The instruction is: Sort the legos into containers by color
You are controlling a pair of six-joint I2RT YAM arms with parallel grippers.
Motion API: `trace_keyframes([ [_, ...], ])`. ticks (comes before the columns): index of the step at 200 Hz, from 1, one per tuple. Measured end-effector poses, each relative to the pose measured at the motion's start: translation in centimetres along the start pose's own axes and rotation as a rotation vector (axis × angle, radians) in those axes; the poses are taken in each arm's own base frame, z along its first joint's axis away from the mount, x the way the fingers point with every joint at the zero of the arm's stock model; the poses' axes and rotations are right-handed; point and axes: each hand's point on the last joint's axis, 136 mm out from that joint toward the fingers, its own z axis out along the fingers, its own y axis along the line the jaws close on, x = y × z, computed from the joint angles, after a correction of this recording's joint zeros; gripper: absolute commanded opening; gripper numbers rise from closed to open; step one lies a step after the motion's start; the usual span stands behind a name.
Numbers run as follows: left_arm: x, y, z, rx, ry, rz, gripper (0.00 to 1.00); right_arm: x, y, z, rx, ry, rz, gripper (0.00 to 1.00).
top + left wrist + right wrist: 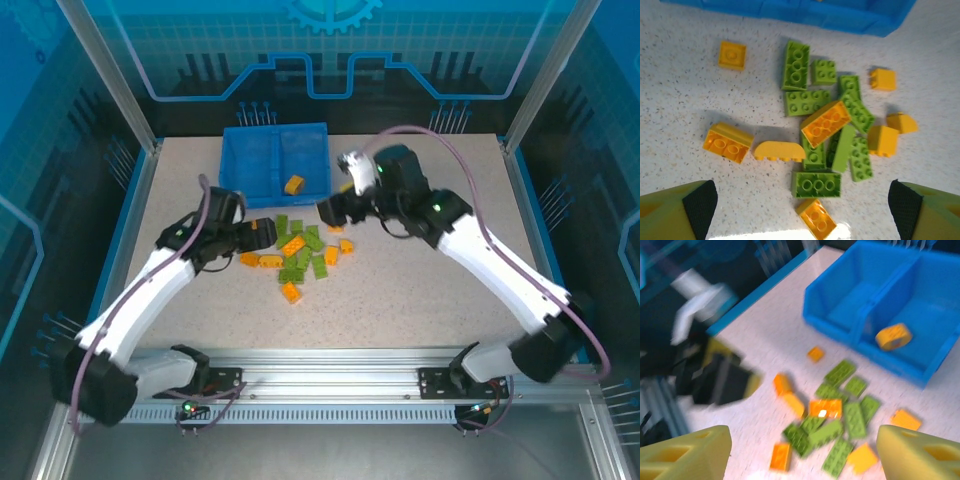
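Sorting check: one orange brick [894,336] in tray [860,332], right compartment.
My left claw [804,210] and right claw [805,452] stand apart, empty, over the mixed pile [830,125].

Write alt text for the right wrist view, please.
One orange plastic lego brick lies in the right compartment of a blue plastic two-compartment tray. In front of the tray, loose orange and lime green bricks lie scattered on the speckled table, past the right gripper's open yellow fingers.
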Motion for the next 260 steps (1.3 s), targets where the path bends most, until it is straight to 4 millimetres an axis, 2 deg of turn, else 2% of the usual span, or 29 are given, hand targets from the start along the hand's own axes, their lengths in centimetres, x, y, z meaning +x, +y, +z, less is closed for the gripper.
trace_keyframes([
  [29, -0.6, 0.2, 5.5, -0.091, 0.063, -0.025, 0.8, 5.7, 1.0, -0.5, -0.047, 0.099, 0.065, 0.85],
  [48, -1.5, 0.2, 8.9, -0.138, 0.078, -0.027, 0.78, 8.1, 1.0, -0.6, -0.044, 0.15, 0.1, 0.86],
  [78, -3.3, -0.1, 13.7, -0.187, 0.087, -0.019, 0.74, 8.4, 0.4, -1.0, -0.007, 0.151, 0.119, 0.88],
  [116, -3.8, -0.2, 17.5, -0.215, 0.11, -0.006, 0.66, 8.3, -0.1, -1.2, 0.028, 0.138, 0.131, 0.89],
  [148, -2.9, 0.7, 19.1, -0.25, 0.136, -0.002, 0.57, 8.2, -0.3, -1.2, 0.042, 0.135, 0.144, 0.9],
  [197, -2.7, 1.2, 20.0, -0.269, 0.132, -0.003, 0.4, 8.4, -0.4, -1.3, 0.047, 0.137, 0.161, 0.9],
  [227, -3.0, 1.1, 20.0, -0.265, 0.118, -0.001, 0.27, 8.4, -0.3, -1.3, 0.047, 0.138, 0.179, 0.9],
  [248, -2.9, 1.1, 19.7, -0.26, 0.115, -0.004, 0.24, 8.4, -0.2, -1.3, 0.044, 0.139, 0.19, 0.9],
  [260, -2.6, 1.3, 18.8, -0.261, 0.121, -0.004, 0.24, 8.4, -0.1, -1.3, 0.042, 0.14, 0.192, 0.9],
])
